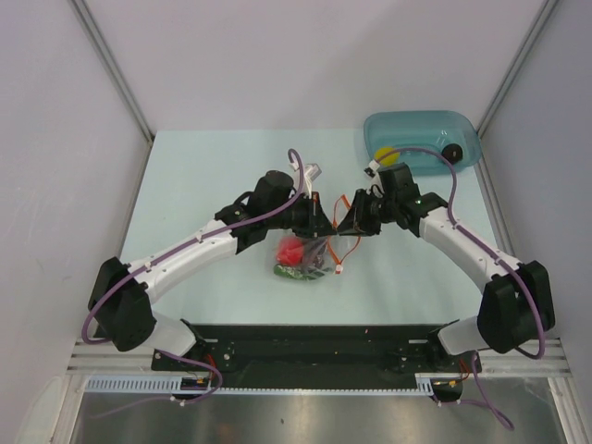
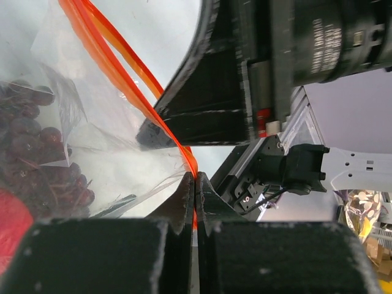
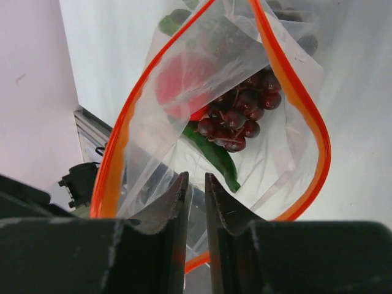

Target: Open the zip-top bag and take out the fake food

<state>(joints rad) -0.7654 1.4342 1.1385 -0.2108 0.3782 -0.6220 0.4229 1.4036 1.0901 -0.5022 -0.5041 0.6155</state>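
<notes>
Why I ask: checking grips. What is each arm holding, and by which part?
Left fingers pinch the bag by its orange zipper strip. Right fingers bracket the opposite rim, slightly apart; a hold cannot be told.

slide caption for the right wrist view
Right gripper brackets the open zip-top bag at its rim; red fruit, grapes, green vegetable inside

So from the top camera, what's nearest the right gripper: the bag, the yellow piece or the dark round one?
1. The zip-top bag, at the right gripper.
2. The yellow piece, left side of the tray.
3. The dark round piece, tray's right side.
</notes>
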